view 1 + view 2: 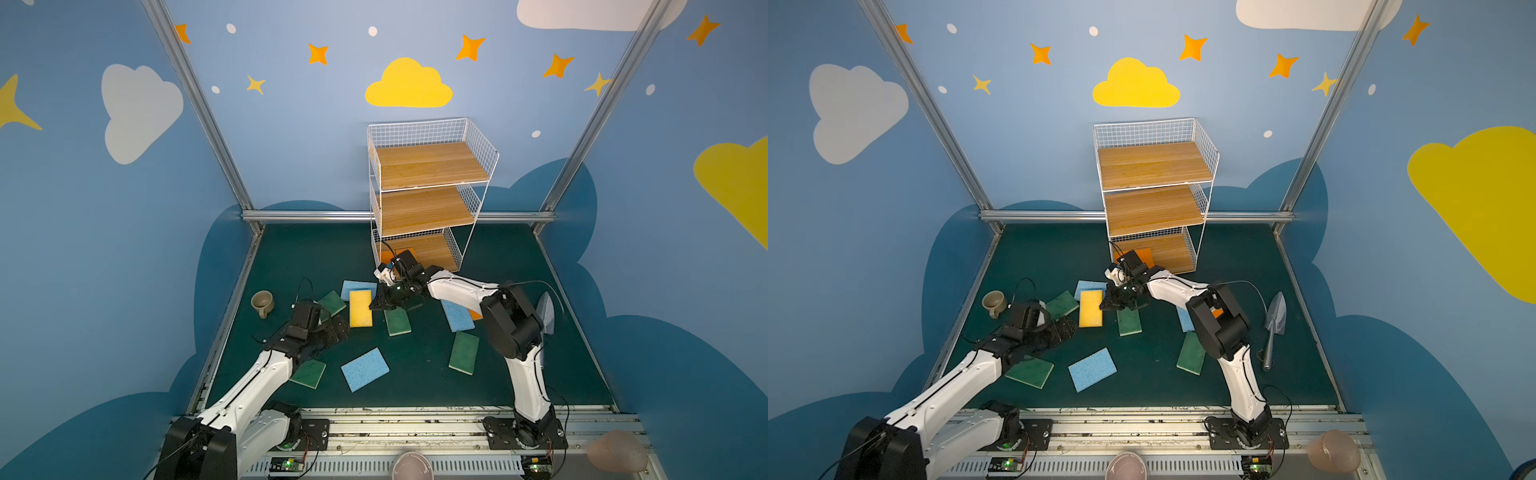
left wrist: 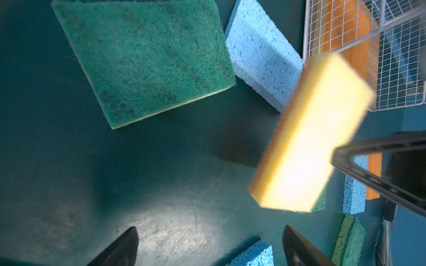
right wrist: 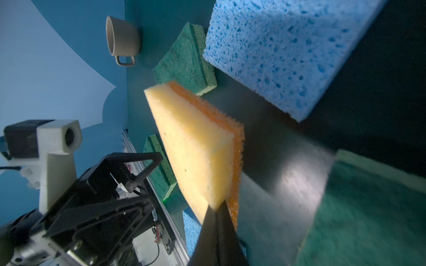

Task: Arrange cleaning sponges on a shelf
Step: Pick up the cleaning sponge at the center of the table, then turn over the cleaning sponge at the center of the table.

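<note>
The right claw (image 3: 216, 213) is pinched shut on an edge of the yellow-faced sponge (image 3: 196, 147), tilting it free, likely bound for the shelf (image 1: 424, 210) just beyond, while the left claw (image 2: 211, 244) gapes empty.

I log a beige cup (image 1: 262, 302) upright at 9 o'clock on my green mat (image 1: 311, 249), handle toward 6. A grey metal trowel (image 1: 1275, 328) lies at 3 o'clock, blade toward 12. A pink cup (image 1: 1333, 451) sits off the mat at 5 o'clock.
</note>
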